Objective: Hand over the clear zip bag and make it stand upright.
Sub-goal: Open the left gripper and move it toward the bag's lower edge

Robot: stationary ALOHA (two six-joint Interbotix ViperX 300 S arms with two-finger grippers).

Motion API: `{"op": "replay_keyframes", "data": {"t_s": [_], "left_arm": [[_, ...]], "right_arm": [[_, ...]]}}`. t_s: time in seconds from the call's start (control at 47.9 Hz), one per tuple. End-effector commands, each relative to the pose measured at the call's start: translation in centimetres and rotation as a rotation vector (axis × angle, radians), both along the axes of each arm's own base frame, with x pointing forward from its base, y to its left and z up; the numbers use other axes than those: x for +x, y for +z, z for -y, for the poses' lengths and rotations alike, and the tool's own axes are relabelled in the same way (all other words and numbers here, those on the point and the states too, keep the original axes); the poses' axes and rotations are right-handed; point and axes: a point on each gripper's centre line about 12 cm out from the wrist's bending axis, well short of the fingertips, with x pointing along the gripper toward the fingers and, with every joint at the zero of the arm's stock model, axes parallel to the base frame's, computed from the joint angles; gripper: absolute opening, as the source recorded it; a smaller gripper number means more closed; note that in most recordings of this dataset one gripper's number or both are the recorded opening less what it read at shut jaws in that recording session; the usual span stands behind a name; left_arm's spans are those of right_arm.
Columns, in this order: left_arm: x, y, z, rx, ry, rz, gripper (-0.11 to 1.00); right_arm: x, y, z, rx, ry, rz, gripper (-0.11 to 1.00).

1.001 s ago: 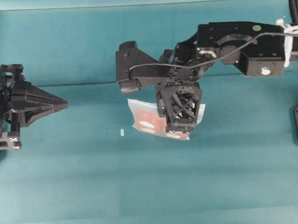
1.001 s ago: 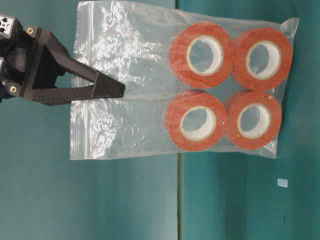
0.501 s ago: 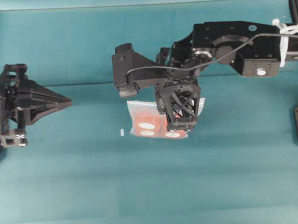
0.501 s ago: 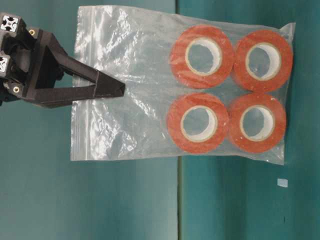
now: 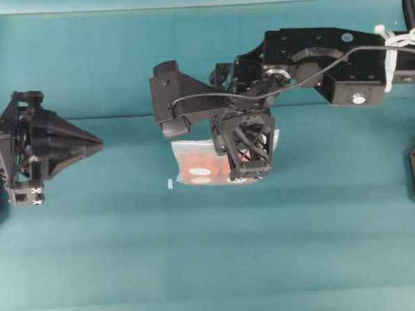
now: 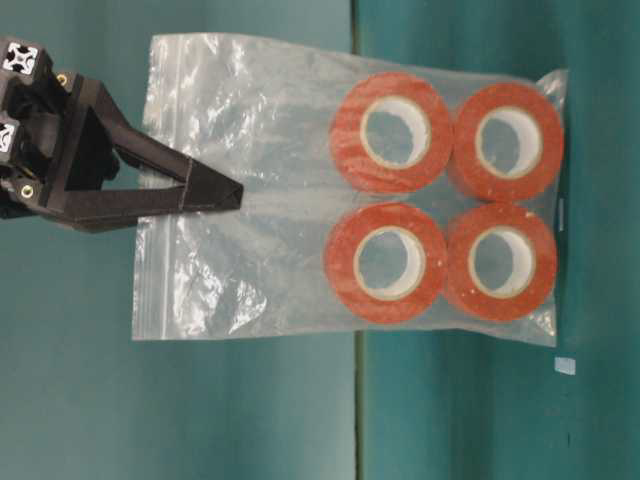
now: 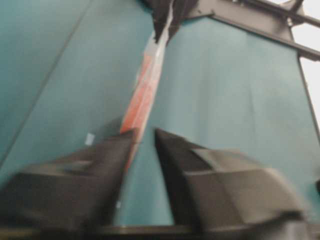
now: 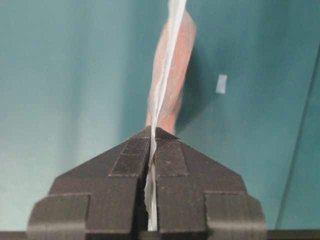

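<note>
Clear zip bag of four orange-red tape rolls is hanging over the teal tabletop, clamped in the right tool. Left tool, jaws parted, is facing it unobstructed; white scrap lying nearby.

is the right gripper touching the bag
Touching. The right wrist view shows the right gripper with jaws shut on the bag, the plastic edge pinched between its fingertips.
</note>
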Motion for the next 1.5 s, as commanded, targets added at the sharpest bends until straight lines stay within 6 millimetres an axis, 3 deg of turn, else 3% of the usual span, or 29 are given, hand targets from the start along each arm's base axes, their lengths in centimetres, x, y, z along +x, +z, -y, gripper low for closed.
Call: {"op": "replay_keyframes", "data": {"t_s": [0.0,0.104,0.188,0.793,1.126,1.293,1.481], "left_arm": [[0.2,0.2,0.0,0.0,0.0,0.005,0.56],[0.4,-0.5,0.0,0.008,-0.003,-0.039,0.85],[0.5,-1.4,0.0,0.005,-0.002,-0.113,0.97],[1.0,-3.7,0.3,-0.002,-0.017,-0.163,0.94],[5.6,-6.9,1.9,-0.007,-0.079,-0.199,0.96],[8.1,-8.4,1.8,-0.017,-0.072,-0.227,0.98],[9.5,-10.7,1.0,-0.027,-0.044,-0.234,0.99]], "right_arm": [[0.2,1.2,0.0,-0.011,0.02,0.036,0.0],[0.1,0.9,0.0,-0.013,0.028,0.024,0.0],[0.2,0.7,0.0,-0.019,0.032,0.019,0.0],[0.6,0.0,-0.3,-0.039,0.047,0.01,0.0],[0.7,0.0,-0.5,-0.036,0.041,0.008,0.0],[0.7,-0.1,-0.7,-0.035,0.043,0.007,0.0],[0.6,-0.1,-0.7,-0.033,0.042,0.005,0.0]]}}
